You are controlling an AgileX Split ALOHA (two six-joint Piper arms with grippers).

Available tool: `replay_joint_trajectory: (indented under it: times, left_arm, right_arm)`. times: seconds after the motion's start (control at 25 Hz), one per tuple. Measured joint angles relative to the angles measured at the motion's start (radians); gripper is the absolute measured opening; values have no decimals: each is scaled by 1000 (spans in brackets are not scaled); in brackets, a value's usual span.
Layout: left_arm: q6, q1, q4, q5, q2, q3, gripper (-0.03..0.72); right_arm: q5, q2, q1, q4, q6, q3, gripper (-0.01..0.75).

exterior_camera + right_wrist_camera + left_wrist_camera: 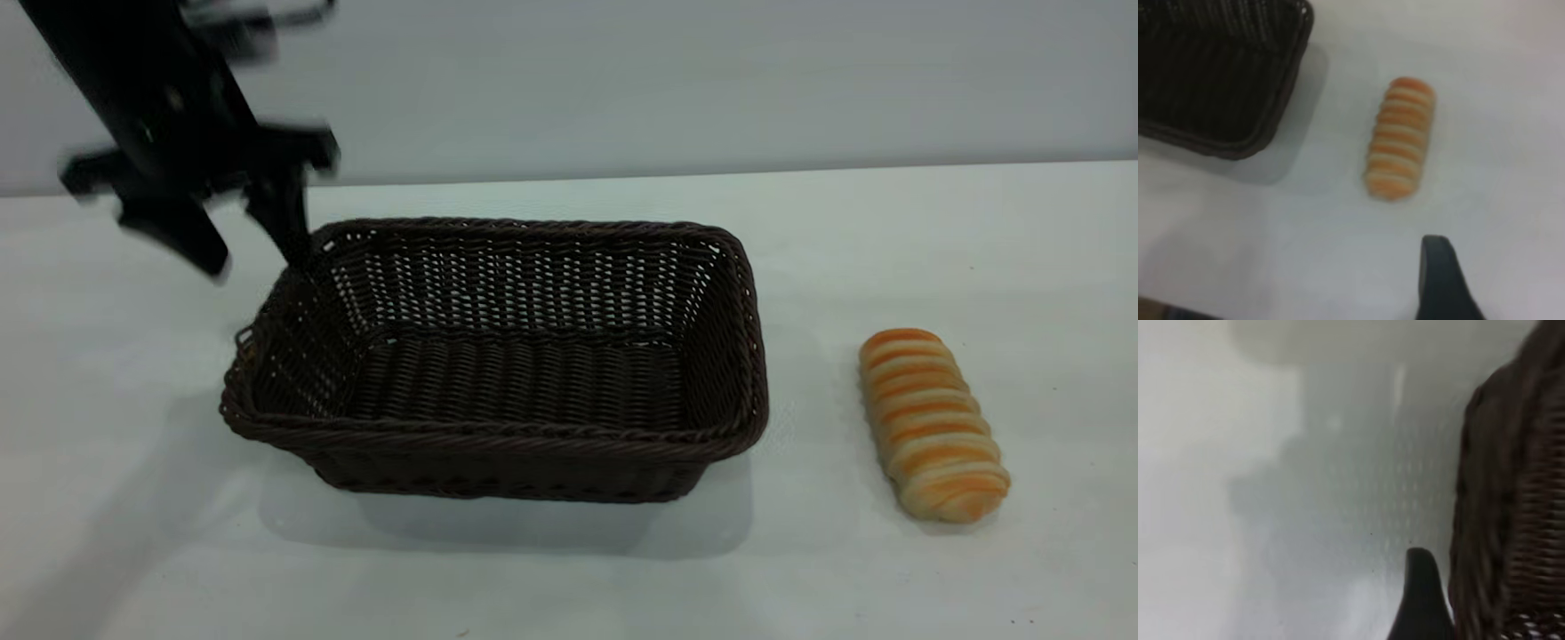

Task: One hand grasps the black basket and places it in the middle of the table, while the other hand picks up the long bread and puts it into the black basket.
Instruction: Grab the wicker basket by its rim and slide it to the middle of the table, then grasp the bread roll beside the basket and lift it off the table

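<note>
A plain pale grey wall point(711, 80) ran across the back of the scene, from nine o'clock to three o'clock, bare and evenly lit. It met the far edge of a wide white matte tabletop point(978, 231) in a straight line. The surface carried a few tiny dark specks towards five o'clock. Soft, diffuse light from above cast faint grey shadows upon it.

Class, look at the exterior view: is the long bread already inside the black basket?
No, the long bread lies on the table beside the black basket.
</note>
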Motion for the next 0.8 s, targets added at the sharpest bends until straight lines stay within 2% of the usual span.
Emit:
replay_joint_trajectory:
  times: [0.2,0.48,0.8]
  left_arm:
    - [-6,0,23,32,-190,0,570]
    - [-3,0,29,80,-378,0,568]
    - [-2,0,52,123,-466,0,568]
  right_arm:
    - [-47,240,0,173,-155,-32,425]
    - [-224,688,3,426,-386,-142,425]
    - [-524,1117,119,604,-628,-205,425]
